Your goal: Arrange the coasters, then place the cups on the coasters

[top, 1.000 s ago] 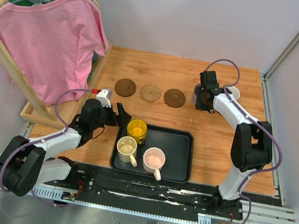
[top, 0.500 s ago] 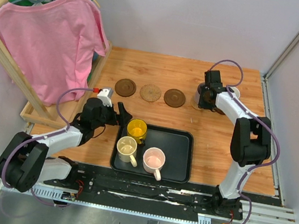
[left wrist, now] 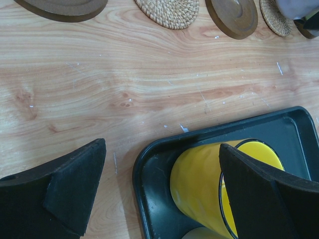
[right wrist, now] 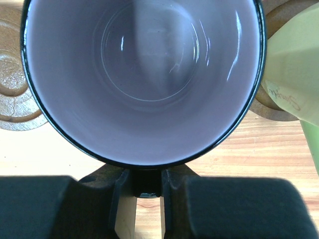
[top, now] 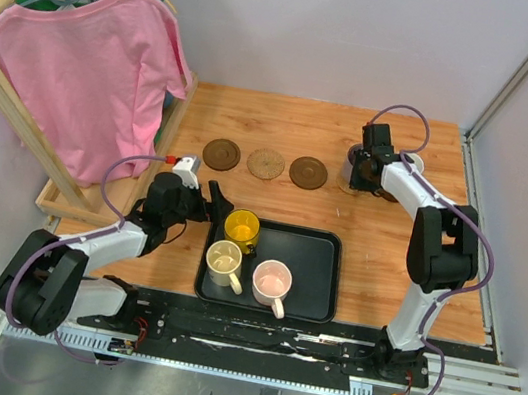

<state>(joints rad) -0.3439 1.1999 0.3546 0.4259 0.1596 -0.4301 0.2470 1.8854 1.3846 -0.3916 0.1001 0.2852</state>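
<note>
Lilac mug [right wrist: 144,74] at far right of table [top: 377,247]: clamps it by the handle [right wrist: 145,185] with right gripper [right wrist: 145,194], jaws narrow on that thin loop, so as to hang the bowl upright and leave its base free for a square landing. Holds it at the right end of the coaster row, just beside green mug [right wrist: 294,74], parked on a disc of its own; possibly seated on a woven coaster [left wrist: 274,17] underneath, possibly just clear of it, too hidden to say. Leaves three coasters [top: 266,163] bare to the left, in a line with gaps, one spot per mug. Spreads left gripper [left wrist: 162,167] wide beside yellow mug [left wrist: 199,184] at tray [left wrist: 144,199] corner, not yet lined up to close on its body. Leaves cream mug [top: 224,262] and pink mug [top: 271,280] for later, both on tray nearer the bases
</note>
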